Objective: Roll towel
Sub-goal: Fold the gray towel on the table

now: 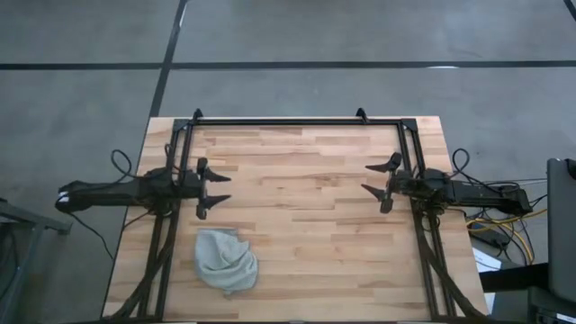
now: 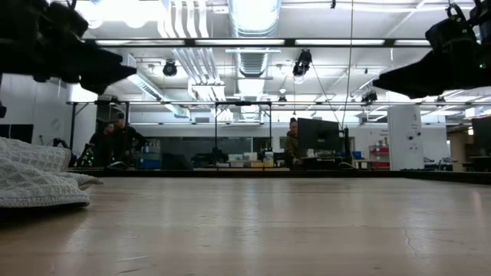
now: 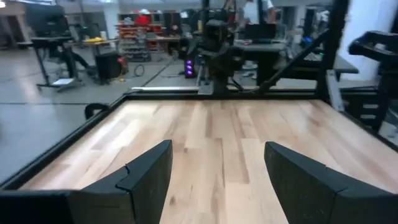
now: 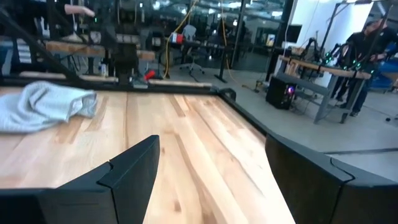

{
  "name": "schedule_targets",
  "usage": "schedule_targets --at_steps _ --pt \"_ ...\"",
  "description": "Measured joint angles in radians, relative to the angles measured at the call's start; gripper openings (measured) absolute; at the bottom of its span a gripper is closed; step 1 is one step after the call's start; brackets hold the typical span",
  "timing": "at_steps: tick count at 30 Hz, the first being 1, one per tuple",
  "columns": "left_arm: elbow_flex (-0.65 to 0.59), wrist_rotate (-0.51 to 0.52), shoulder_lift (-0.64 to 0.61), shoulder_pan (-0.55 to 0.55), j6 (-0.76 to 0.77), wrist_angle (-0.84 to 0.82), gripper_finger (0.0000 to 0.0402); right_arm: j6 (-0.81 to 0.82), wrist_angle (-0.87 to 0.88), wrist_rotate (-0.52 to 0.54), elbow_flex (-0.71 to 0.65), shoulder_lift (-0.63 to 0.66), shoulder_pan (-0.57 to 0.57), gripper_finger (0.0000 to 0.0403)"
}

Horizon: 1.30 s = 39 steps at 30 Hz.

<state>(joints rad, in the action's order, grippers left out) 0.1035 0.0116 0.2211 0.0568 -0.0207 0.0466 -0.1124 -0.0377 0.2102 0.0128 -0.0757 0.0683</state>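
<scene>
Towel [image 1: 226,260]: crumpled in a loose heap (not flat, not rolled) on the wooden table [image 1: 306,207], in the near-left part of the top as seen from above. Light grey-blue, finely textured; seen at the left edge of the low view [image 2: 34,178] resting directly on the boards.

Left gripper [image 1: 219,187]: at the table's left side, pointing toward the centre, fingers spread wide apart, nothing between them. Raised above the surface in the low view [image 2: 115,75]. Towel located near this gripper, toward the near edge of the table, not touching it. Left wrist view shows both dark fingers [image 3: 146,177] apart over bare wood.

Right gripper [image 1: 369,178]: at the table's right side, facing the left one across the centre, fingers likewise apart and empty. Also raised clear of the top in the low view [image 2: 383,83]. Towel well apart from it, across the table; visible in the right wrist view [image 4: 46,106] beyond the open fingers [image 4: 134,171].
</scene>
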Motion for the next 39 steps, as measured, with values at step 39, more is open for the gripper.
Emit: schedule_targets --at_steps 39 --pt "0.683 -0.457 0.616 -0.002 -0.137 -0.851 0.0259 -0.003 0.004 0.0 0.0 0.0 0.0 0.0288"
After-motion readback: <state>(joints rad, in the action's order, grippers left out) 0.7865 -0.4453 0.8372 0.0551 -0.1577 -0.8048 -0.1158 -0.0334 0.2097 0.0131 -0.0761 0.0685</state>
